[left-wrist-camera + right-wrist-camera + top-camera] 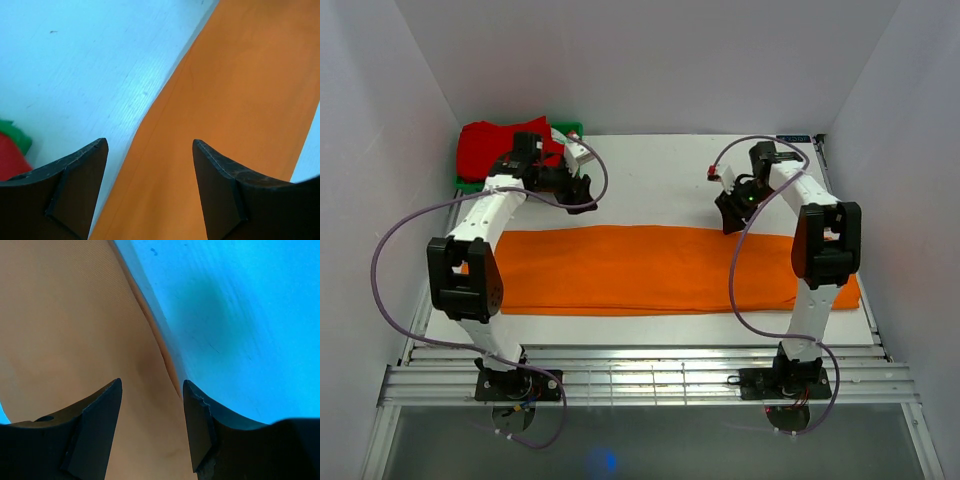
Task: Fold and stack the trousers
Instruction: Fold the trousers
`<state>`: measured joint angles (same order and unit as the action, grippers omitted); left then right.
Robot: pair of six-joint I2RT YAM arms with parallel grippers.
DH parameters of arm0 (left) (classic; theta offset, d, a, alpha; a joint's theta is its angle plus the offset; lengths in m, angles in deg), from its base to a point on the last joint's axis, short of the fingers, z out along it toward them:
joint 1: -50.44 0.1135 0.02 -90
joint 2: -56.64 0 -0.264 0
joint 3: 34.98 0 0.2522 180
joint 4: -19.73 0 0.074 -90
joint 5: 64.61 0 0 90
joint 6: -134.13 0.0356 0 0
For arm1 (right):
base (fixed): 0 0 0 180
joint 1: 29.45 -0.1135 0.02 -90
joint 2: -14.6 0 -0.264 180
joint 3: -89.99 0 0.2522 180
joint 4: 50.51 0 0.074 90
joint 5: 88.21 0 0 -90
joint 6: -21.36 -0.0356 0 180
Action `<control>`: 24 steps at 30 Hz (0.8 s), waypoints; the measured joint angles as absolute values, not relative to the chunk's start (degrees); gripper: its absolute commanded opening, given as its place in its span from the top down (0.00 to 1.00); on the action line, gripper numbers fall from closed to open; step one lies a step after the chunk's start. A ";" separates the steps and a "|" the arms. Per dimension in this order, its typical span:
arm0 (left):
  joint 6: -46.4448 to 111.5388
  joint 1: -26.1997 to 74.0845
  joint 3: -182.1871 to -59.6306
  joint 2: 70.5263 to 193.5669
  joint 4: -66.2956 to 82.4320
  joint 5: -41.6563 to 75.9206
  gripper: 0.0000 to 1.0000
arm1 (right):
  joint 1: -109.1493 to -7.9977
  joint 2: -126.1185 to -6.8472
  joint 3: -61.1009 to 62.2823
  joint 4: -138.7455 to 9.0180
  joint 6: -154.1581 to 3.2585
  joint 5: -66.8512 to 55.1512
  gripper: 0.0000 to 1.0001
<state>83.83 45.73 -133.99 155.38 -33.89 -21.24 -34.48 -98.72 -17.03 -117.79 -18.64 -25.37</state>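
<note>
Trousers (650, 270), orange and folded into one long strip, lie flat across the white bench (660, 170) from 9 o'clock to 3 o'clock in the top view. The near long edge is straight, and the 3 o'clock end passes under the right arm. At the bench's 10 o'clock corner sits a red garment (490, 145) in a green bin (570, 128), well apart from the strip.

The left claw (578, 190) hangs over bare bench just beyond the strip's far edge, toward 10 o'clock from the strip's middle. Its wrist view shows the left claw (150, 142) released, its dark fingers (80, 170) spread with nothing between them. The orange edge runs below the gap, and red cloth and the green bin's rim show at 8 o'clock.

The right claw (727, 218) hangs at the far edge toward 2 o'clock. Its wrist view shows it (152, 382) released too, fingers (100, 410) apart over a creased cloth edge. The left claw is clear of the cloth; whether the right claw touches it cannot be told.
</note>
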 measured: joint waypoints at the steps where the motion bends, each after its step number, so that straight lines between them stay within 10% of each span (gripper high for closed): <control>1: 81.64 44.22 -134.10 156.28 -32.43 -21.19 0.21 | -35.56 -100.18 -17.01 -117.76 -18.46 -25.26 0.42; 4: 74.48 41.10 -135.15 159.90 -28.43 -20.93 0.20 | -37.92 -101.71 -15.80 -116.71 -17.79 -24.86 0.44; 10: 62.17 38.89 -135.83 165.50 -22.35 -20.74 0.22 | -41.35 -98.92 -7.13 -111.14 -15.49 -22.63 0.90; 24: 47.02 26.59 -137.88 171.49 -13.83 -20.23 0.22 | -46.29 -72.16 24.13 -89.85 -11.16 -15.84 0.92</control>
<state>47.02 26.59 -137.88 171.49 -13.83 -20.23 -46.29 -72.16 24.13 -89.85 -11.16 -15.84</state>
